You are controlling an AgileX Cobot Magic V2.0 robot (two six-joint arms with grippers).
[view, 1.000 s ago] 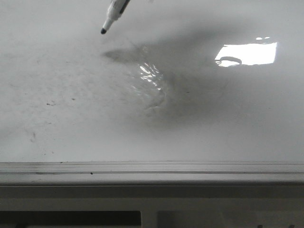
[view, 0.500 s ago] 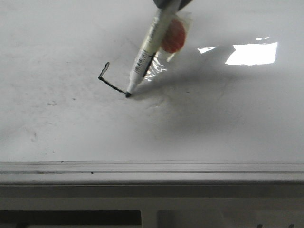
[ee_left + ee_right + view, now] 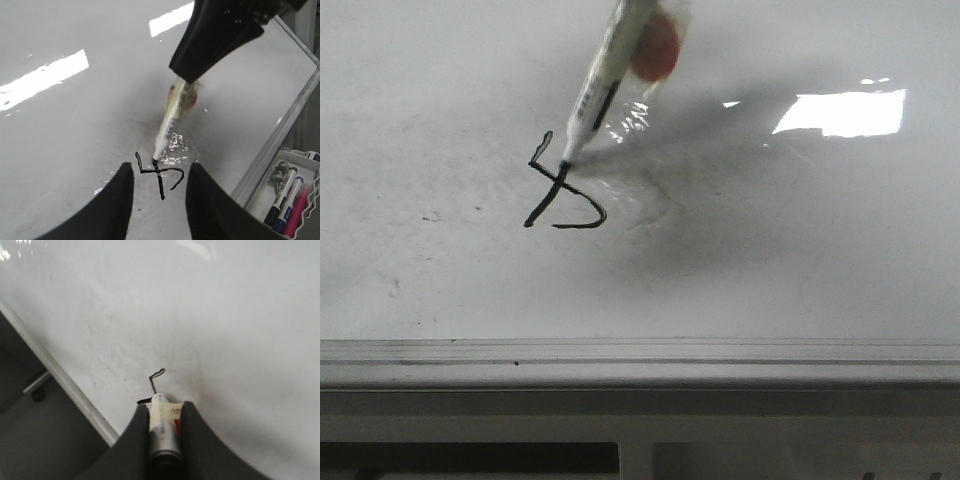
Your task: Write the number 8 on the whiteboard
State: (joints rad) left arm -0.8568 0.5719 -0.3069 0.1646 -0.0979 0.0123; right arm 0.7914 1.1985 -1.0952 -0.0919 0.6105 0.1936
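Below the right gripper (image 3: 162, 412), clamped on the marker (image 3: 601, 84), the number 8 (image 3: 563, 193) has gained a curved, glossy black stroke; left gripper (image 3: 159, 175) gapes.

We see a white tray (image 3: 295, 200) just beyond the board's metal edge. In it lie a black-capped marker (image 3: 274, 210), a blue-capped marker (image 3: 289, 202) and a pink marker (image 3: 299, 212), side by side, with a metal bolt (image 3: 278, 175) beside them.
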